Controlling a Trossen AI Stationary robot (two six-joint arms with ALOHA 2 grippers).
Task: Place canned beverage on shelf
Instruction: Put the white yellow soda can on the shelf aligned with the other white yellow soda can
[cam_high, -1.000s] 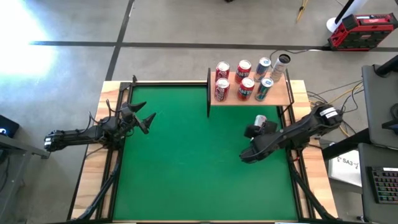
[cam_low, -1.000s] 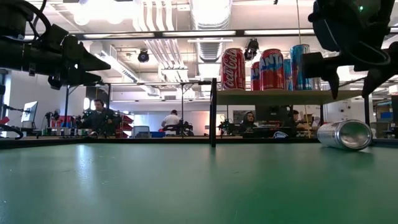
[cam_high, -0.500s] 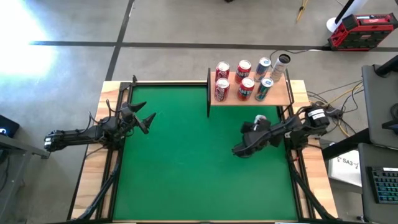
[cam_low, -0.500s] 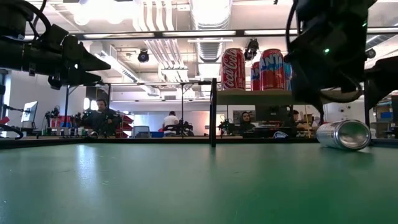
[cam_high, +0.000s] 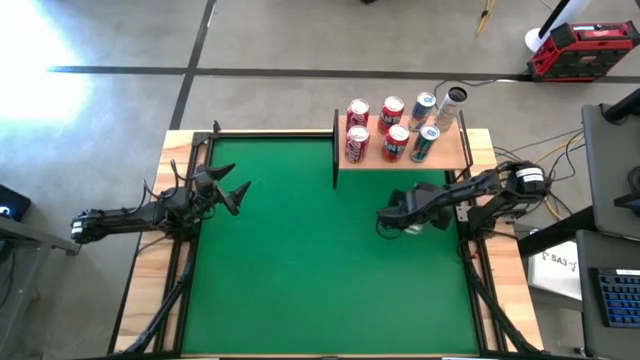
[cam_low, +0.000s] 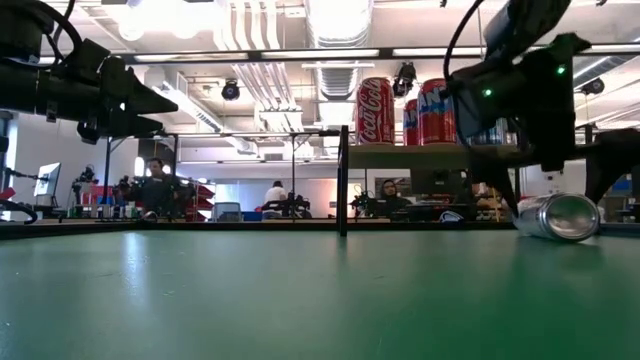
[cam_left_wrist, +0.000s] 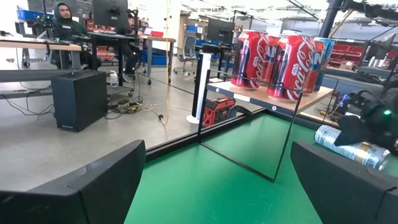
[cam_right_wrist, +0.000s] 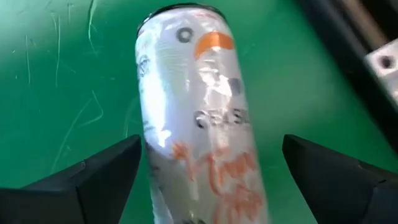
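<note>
Green felt is covering the tabletop (cam_high: 300, 270), which is sitting in a wide workshop room where people are sitting at desks far behind it. At the far edge a light tan rectangular wooden shelf (cam_high: 455, 157) with a thin dark metal frame is standing raised above the felt, and it is carrying a cluster of upright cans: red cola cans (cam_high: 357, 143) and blue-and-white cans (cam_high: 425, 143), all standing close together.

On the felt just in front of the shelf, a silver slim beverage can with orange lettering (cam_right_wrist: 199, 124) is lying on its side; in the low view the same can (cam_low: 556, 216) is resting on the tabletop with its round end facing the camera.

The right pincer (cam_high: 400, 217) is hanging low directly over this lying can, its dark fingers (cam_right_wrist: 93, 180) standing wide apart on either side of the can's body without closing on it. The can is sitting between them, and whether they are touching it cannot be told.

The left pincer (cam_high: 228, 190) is hovering above the left side of the tabletop, well apart from the shelf and the can, its two fingers (cam_left_wrist: 81, 186) spread wide and holding nothing
</note>
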